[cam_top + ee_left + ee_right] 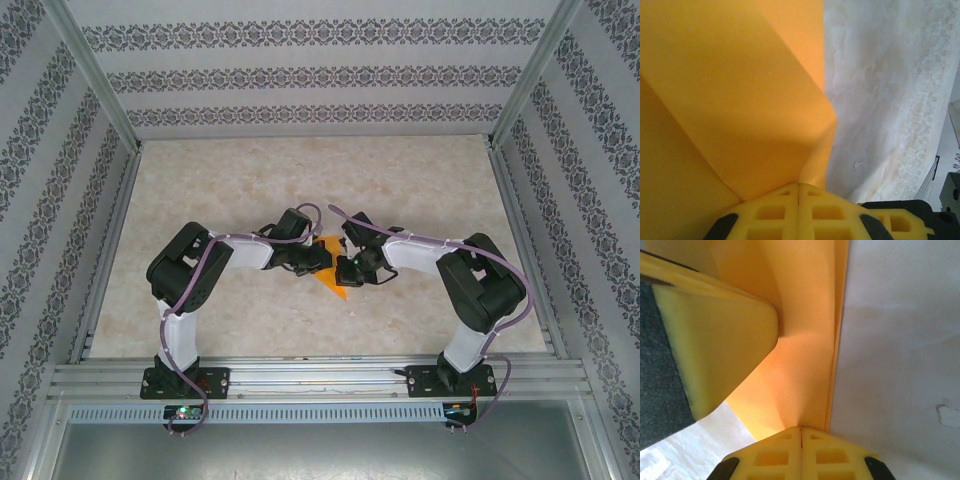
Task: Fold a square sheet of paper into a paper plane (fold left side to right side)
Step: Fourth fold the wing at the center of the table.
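The left fingers (pixel 799 195) are pressed together, their yellow pads meeting along one seam. They pinch the square sheet of paper (pixel 740 100), bright orange and already creased, where its folds run into their tips. The right fingers (pixel 801 436) are closed just as tight, nipping the same sheet at the foot of a long straight fold. The sheet lies on the pale marbled surface (pixel 900 340). Seen from above, the two arms meet near the middle of the surface, with the paper an angular orange shape between them.
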Motion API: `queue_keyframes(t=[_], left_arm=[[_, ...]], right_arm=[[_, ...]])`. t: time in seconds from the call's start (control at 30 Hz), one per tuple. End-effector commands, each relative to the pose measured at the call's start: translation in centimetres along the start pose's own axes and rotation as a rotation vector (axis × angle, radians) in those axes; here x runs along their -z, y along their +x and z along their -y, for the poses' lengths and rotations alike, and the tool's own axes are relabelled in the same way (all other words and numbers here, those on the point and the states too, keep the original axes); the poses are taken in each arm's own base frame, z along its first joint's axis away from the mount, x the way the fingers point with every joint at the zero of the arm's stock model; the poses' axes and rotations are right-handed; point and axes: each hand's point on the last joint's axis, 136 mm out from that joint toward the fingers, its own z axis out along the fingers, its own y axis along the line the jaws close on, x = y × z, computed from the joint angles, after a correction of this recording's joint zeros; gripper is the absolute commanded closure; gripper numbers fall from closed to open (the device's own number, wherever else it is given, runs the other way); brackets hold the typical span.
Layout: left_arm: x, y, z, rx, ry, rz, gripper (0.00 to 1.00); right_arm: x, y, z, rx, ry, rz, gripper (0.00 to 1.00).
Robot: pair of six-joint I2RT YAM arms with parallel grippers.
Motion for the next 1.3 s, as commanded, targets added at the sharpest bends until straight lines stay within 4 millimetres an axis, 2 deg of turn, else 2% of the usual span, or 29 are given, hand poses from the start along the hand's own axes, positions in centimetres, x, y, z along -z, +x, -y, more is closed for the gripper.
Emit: queue_keyframes(t=[0.0,0.7,1.27], left_arm=[[0.0,-0.6,-3.5,0.042,-0.106,0.019,1.00],[1.7,-5.1,-4.9,0.025,-0.146,0.073,1.00],[3.0,-9.3,-7.0,0.039,-0.179,0.140,1.00]], right_arm=[[-2.7,4.7,7.9,-0.048,0.318,-0.142,1.00],[-3.0,5.0,7.9,-0.048,0.318,-0.160,1.00],[-3.0,5.2,8.0,-0.050,0.317,-0.165,1.00]])
